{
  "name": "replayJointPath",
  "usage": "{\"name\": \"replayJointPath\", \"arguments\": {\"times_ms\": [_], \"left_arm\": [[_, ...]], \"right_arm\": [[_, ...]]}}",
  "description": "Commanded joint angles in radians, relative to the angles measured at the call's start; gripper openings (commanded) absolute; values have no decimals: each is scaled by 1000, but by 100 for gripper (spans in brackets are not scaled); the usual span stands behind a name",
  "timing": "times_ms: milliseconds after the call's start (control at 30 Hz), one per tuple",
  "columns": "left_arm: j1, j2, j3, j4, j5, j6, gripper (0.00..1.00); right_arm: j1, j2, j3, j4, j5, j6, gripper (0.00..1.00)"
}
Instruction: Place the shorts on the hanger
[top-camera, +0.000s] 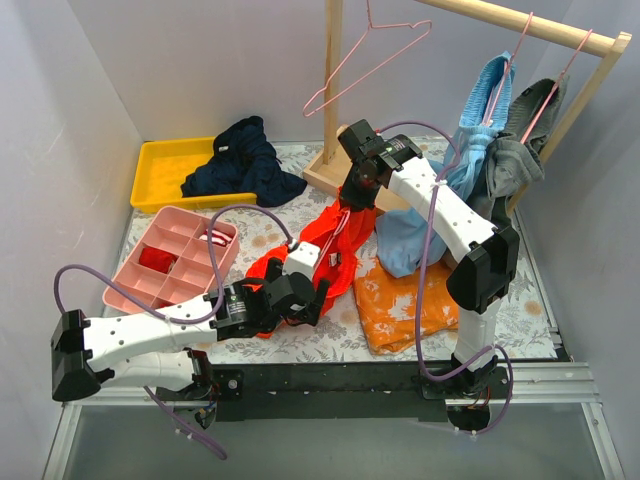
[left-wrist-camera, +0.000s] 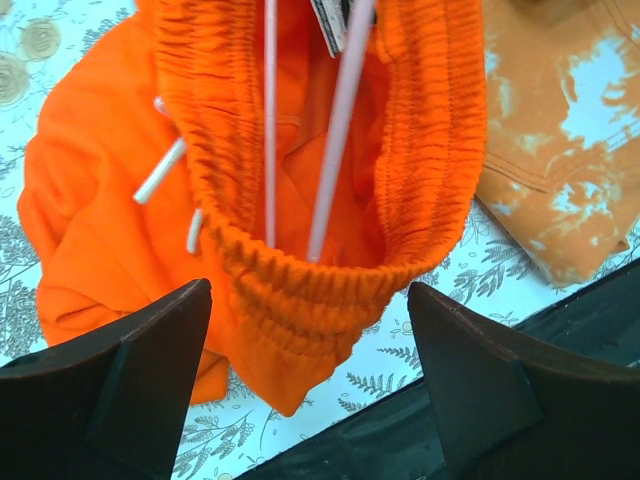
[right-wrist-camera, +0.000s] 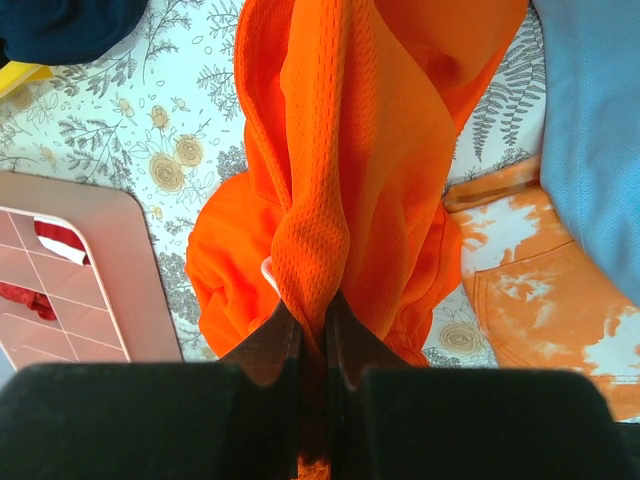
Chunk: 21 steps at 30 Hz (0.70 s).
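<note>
My right claw (right-wrist-camera: 312, 320) is clamped on a narrow fold of the shorts (right-wrist-camera: 340, 150), holding it up off the bench (right-wrist-camera: 170, 130) while the rest hangs and pools below. My left claw (left-wrist-camera: 308, 305) stands wide, gripping nothing, just in front of the open waistband, into which two thin rods of the hanger (left-wrist-camera: 338, 140) run. The pinch is small, so I judge the fold could slide out under the cloth's own weight. The hanger looks loose inside the waistband; a tug from either side could tip it out or bunch the elastic on one arm. The white cord ends (left-wrist-camera: 160, 182) could snag. The blotched orange cloth (left-wrist-camera: 560, 150) lies just beside the shorts and could get caught up by mistake. Fabric covers the hanger's hook and lower bar. From above, my left arm partly hides the waistband, and I cannot tell which part of the shorts I hold.
</note>
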Motion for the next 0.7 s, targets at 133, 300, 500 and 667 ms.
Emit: {"name": "replayJointPath", "arguments": {"times_ms": [133,300,500,667], "left_arm": [[-16,9,-45,79,29,47,83],[-16,12,-75,110,-26,44,82],[-16,35,-99,185,-175,32,54],[-16,-66,-107,311,-200,150,14]], "right_arm": [[-5,-38,20,7,-31,7,1],[-7,-35,17,7,-44,7,1],[-7,-38,15,7,-57,10,1],[-5,-47,9,7,-65,-3,1]]}}
